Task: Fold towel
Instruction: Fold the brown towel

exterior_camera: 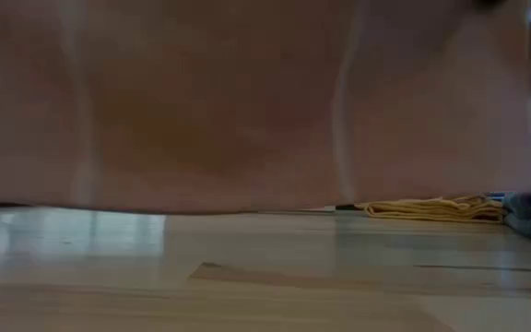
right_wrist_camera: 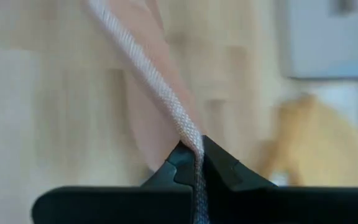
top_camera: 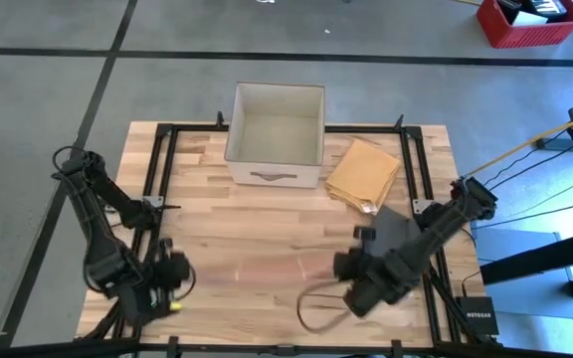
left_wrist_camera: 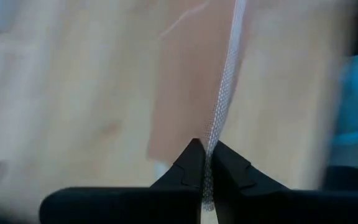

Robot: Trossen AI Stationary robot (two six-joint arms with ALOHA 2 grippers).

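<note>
A pale pink towel (top_camera: 267, 268) stretches between my two grippers above the near part of the table and looks blurred in the high view. In the low view it hangs as a pink sheet (exterior_camera: 247, 101) filling the upper picture, its lower edge just above the wood. My left gripper (top_camera: 172, 280) is shut on its left end and my right gripper (top_camera: 351, 276) on its right end. Both wrist views show a woven hem running into the shut fingers. My left gripper (left_wrist_camera: 205, 163) pinches the towel's white woven hem (left_wrist_camera: 219, 118) between its two fingertips, and the edge runs straight away from the fingers. The towel is lifted and drawn out toward the other gripper. My right gripper (right_wrist_camera: 196, 155) pinches the towel's woven hem (right_wrist_camera: 176, 115) between its two fingertips. The edge leads away from the fingers in a straight, taut line, and the pink cloth hangs beside it above the table.
An open white box (top_camera: 277, 121) stands at the far middle of the table. A folded yellow towel (top_camera: 363, 171) lies to its right, also seen in the low view (exterior_camera: 431, 209). A grey cloth (top_camera: 398, 227) lies under the right arm. Black frame rails edge the table.
</note>
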